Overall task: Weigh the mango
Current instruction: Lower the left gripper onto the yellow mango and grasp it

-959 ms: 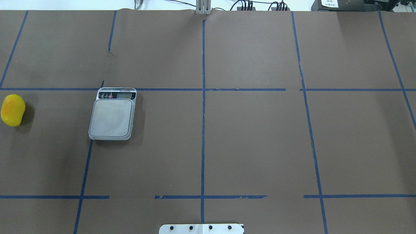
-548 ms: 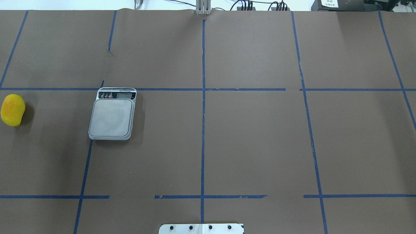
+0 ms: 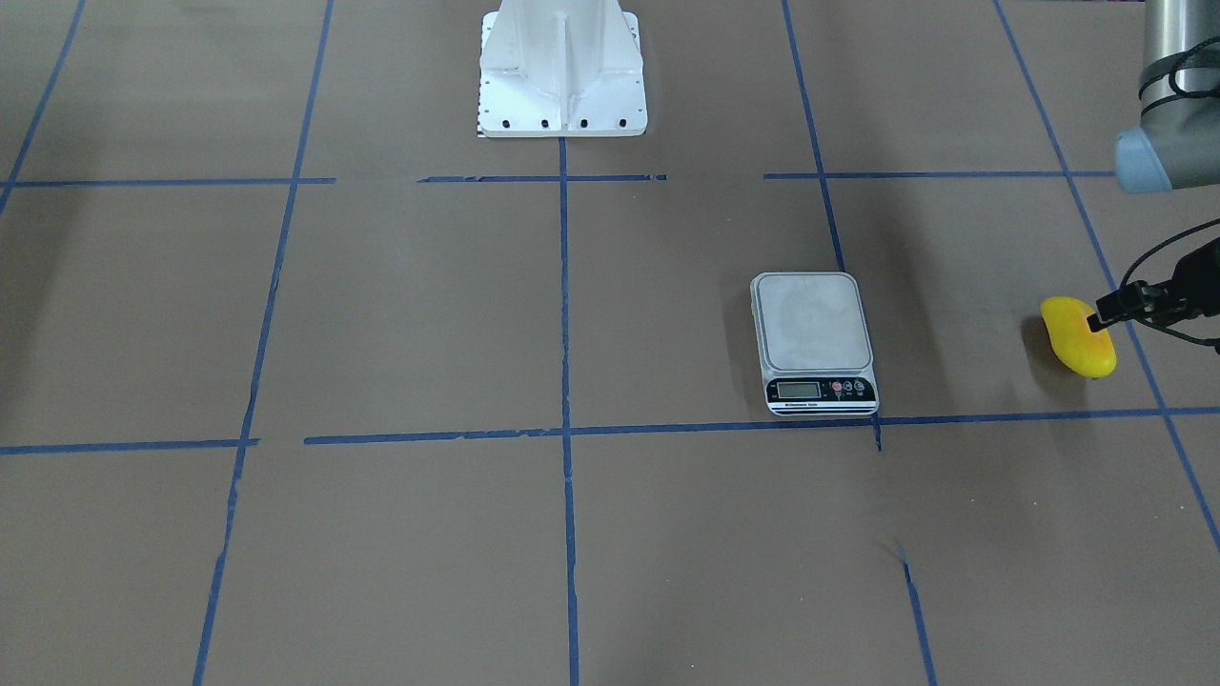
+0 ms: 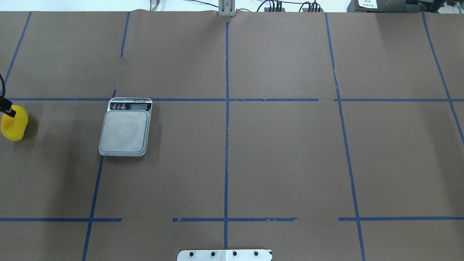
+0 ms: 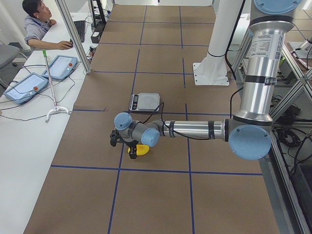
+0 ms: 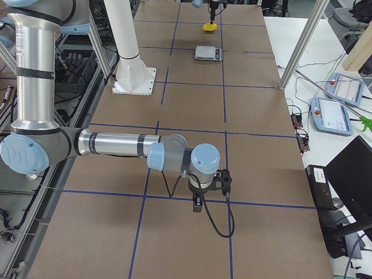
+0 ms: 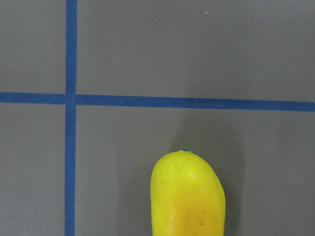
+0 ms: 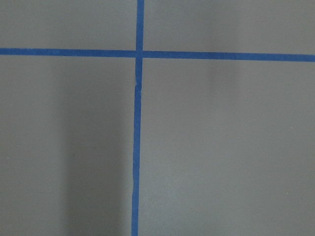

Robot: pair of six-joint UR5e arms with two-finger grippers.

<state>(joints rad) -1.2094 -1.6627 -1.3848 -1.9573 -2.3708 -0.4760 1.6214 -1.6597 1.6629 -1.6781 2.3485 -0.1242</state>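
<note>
The mango lies on the brown table at its far left; it also shows in the front-facing view and fills the bottom of the left wrist view. The kitchen scale stands to its right with its platform bare. My left gripper hangs over the mango, and a black part of that wrist overlaps the fruit's edge. I cannot tell if it is open. My right gripper hovers low over the table's right end, far from both; I cannot tell its state.
The robot's white base plate sits at the near middle edge. Blue tape lines divide the brown cover into squares. An operator sits at a side desk with tablets beyond the table's far edge.
A black part of my left wrist has come into the overhead view at the left edge, over the mango's far end. The mango and the scale have not moved.
</note>
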